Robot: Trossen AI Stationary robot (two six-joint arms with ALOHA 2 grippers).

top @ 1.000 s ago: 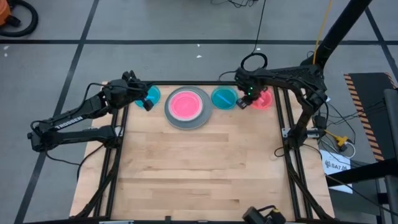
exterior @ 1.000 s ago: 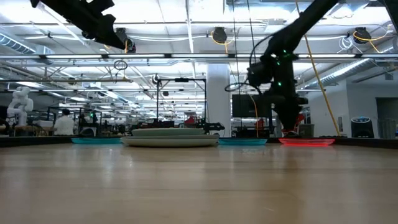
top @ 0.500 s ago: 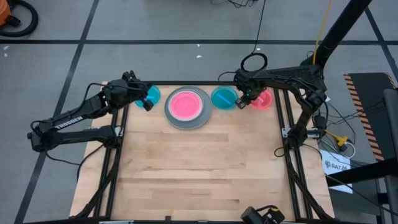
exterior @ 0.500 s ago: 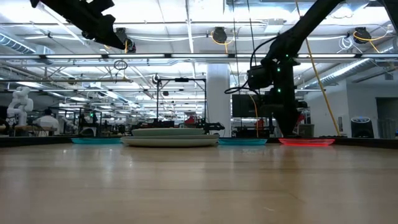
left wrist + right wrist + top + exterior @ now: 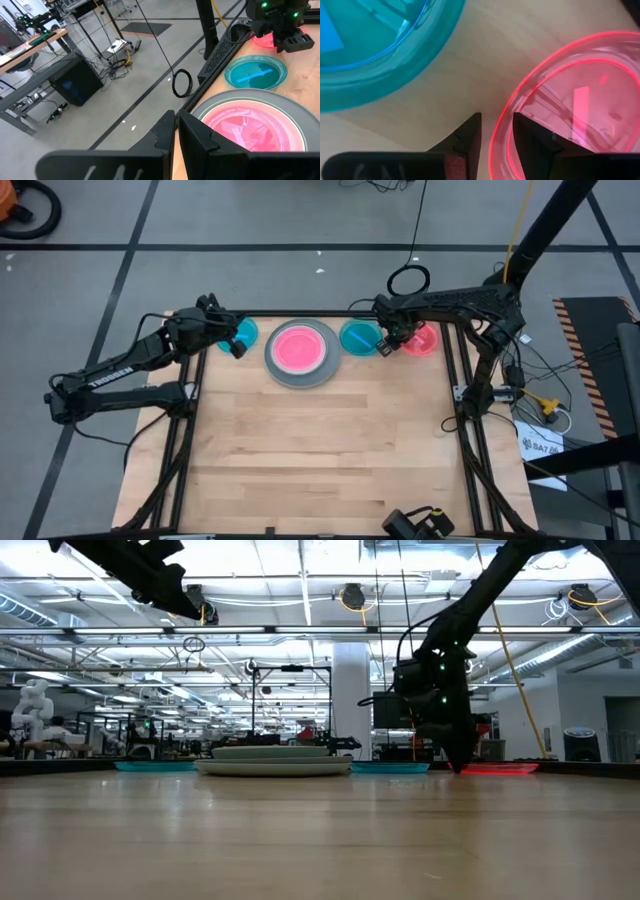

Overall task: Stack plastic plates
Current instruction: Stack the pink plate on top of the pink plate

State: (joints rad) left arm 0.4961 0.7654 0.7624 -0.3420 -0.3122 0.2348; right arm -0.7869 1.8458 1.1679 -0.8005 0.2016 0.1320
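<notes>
The small pink-red plate (image 5: 423,339) lies at the far right of the worktop (image 5: 320,450), with a teal-blue plate (image 5: 360,337) just beside it on the left. The right gripper (image 5: 389,345) is down at the pink-red plate's left rim; its two fingers (image 5: 470,131) stand on both sides of this rim, partly open, one inside and one outside. In the far middle a second pink-red plate (image 5: 298,348) lies on top of the stack on the large grey plate (image 5: 301,377). Another teal-blue plate (image 5: 244,332) lies at the far left, where the left gripper (image 5: 236,346) hangs above it, closed and holding nothing.
</notes>
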